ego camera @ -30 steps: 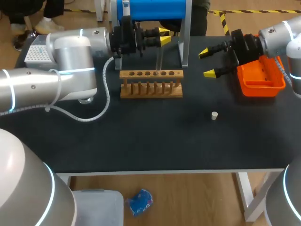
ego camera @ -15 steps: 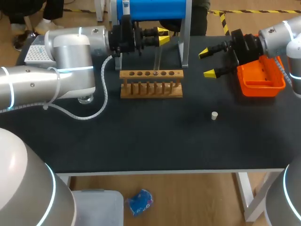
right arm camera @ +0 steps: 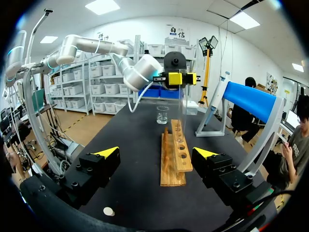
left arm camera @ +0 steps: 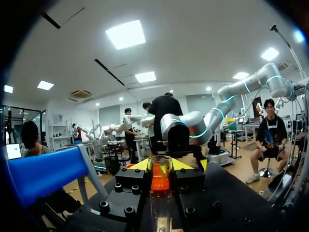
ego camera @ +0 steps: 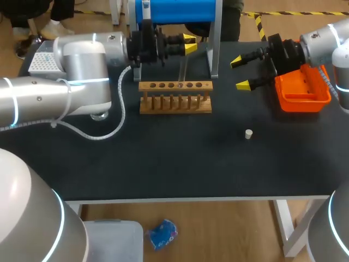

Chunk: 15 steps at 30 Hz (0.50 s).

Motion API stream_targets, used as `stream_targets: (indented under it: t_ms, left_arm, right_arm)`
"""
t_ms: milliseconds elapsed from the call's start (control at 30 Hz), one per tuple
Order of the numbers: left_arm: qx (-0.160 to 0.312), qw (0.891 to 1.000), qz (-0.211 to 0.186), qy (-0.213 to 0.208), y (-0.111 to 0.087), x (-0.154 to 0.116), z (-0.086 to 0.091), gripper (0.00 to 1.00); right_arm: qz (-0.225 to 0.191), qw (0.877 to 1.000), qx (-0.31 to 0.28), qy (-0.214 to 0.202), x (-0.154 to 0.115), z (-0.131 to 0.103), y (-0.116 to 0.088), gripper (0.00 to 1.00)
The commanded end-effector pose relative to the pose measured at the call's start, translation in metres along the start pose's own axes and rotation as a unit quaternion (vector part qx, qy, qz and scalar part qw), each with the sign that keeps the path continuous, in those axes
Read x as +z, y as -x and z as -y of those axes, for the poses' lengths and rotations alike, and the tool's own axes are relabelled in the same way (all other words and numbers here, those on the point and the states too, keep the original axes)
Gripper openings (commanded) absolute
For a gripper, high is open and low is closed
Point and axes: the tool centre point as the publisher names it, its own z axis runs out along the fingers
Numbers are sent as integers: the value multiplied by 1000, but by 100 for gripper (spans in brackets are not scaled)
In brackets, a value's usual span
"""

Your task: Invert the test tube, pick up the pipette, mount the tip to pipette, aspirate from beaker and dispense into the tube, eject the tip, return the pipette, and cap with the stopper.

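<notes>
Glass test tube (ego camera: 183,68) pinched upright in our left gripper (ego camera: 190,42), its lower end at the holes of the wooden rack (ego camera: 174,103). In the past second the arm has only nudged it slightly left, so we judge the opening step of turning and seating the tube close to done. Our right gripper (ego camera: 240,73), fingers spread and empty, has stayed beside the orange bin (ego camera: 305,98) at far right, with the stopper (ego camera: 248,134) lying nearer.
</notes>
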Motion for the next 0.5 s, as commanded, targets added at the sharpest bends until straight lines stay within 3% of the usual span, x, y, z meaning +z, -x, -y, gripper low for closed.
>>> stream_targets:
  t_ms: [33,500]
  left_arm:
    - [5,1000,1,-7,1,2,-5,0]
    - [11,1000,10,-15,-5,1,-12,0]
  right_arm:
    - [0,1000,0,0,-1,0,0,100]
    - [0,1000,0,0,-1,0,0,100]
